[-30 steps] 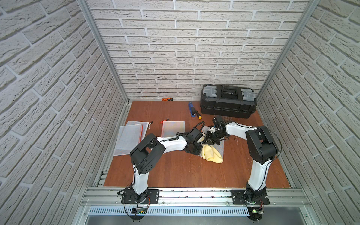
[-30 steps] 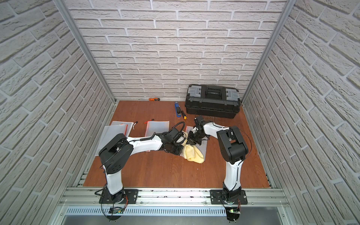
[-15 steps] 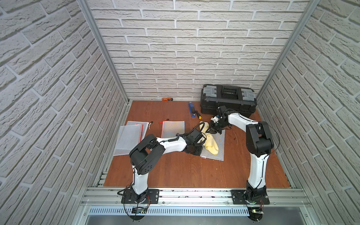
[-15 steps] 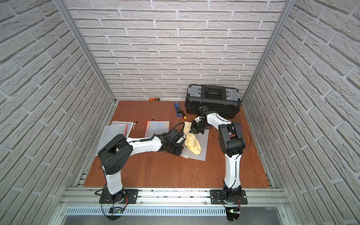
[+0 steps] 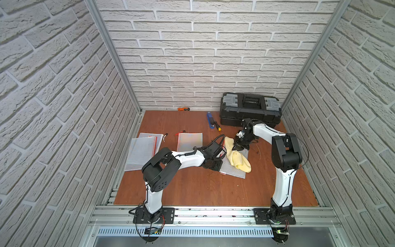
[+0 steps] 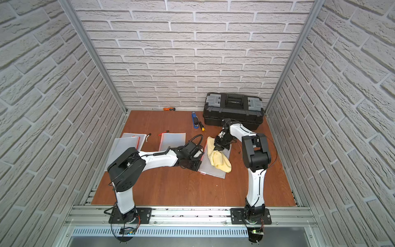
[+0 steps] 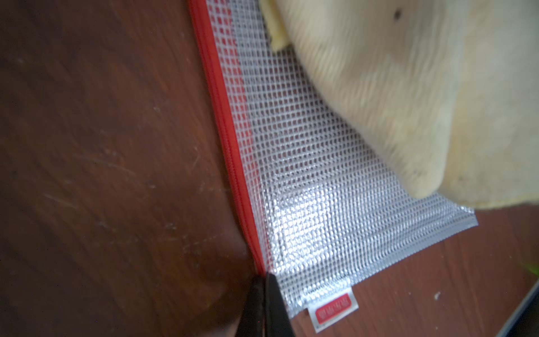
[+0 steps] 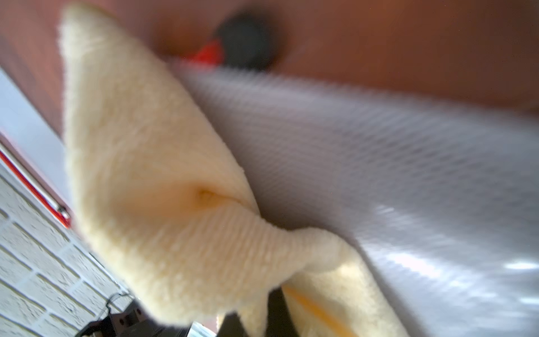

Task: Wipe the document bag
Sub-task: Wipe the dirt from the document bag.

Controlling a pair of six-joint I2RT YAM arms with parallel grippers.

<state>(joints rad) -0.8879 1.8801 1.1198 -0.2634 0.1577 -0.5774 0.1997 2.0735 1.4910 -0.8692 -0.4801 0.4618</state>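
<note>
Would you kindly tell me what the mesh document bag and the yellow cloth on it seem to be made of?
Red-zippered translucent document bag: glossy plastic film with grid reinforcement, by its sheen. Pale yellow cloth: soft napped textile, probably microfibre.

**Shiny mesh plastic under soft yellow pile**

The document bag (image 7: 320, 204) is clear, glossy plastic reinforced with a white woven grid that catches glare, and it is edged by a red textile zip tape (image 7: 230, 140). The cloth (image 7: 408, 87) on it is pale yellow fleece, fluffy and matt, ribbed where it bunches in the right wrist view. The table (image 7: 102, 146) is brown wood grain, scuffed, with a faint satin sheen. At one o'clock on it, the toolbox (image 5: 250, 109) is matt black plastic. The walls (image 5: 203, 53) look like rough white brick.
</note>
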